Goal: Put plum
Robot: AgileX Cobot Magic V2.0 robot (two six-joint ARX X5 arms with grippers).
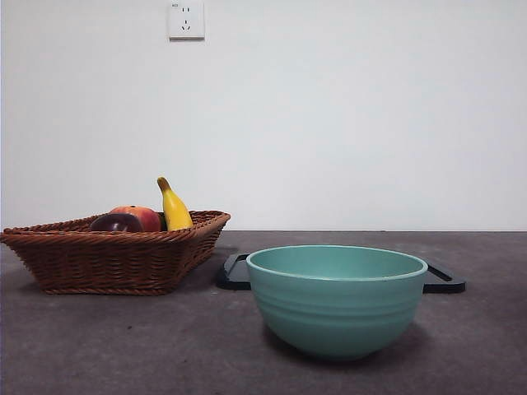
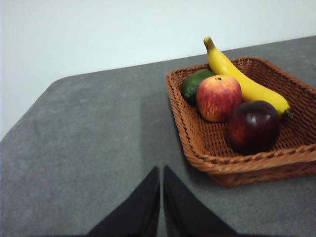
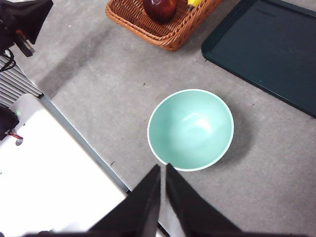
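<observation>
A: From the front, where's the plum (image 1: pixel 115 222)?
B: In the wicker basket (image 1: pixel 107 263), beside the peach (image 1: pixel 142 216).
A: Left wrist?
B: Left claw (image 2: pixel 161 178) clenched, holding nothing, short of the basket.
A: Right wrist?
B: Right claw (image 3: pixel 162 177) clenched, holding nothing, above the bowl (image 3: pixel 190 129), likely waiting.

Glossy, smooth skin on the plum (image 2: pixel 253 126), sitting in a rough woven wicker basket (image 2: pixel 207 148); the bowl (image 1: pixel 336 300) shines smooth, the table (image 2: pixel 89 143) looks matt, felt-like.
</observation>
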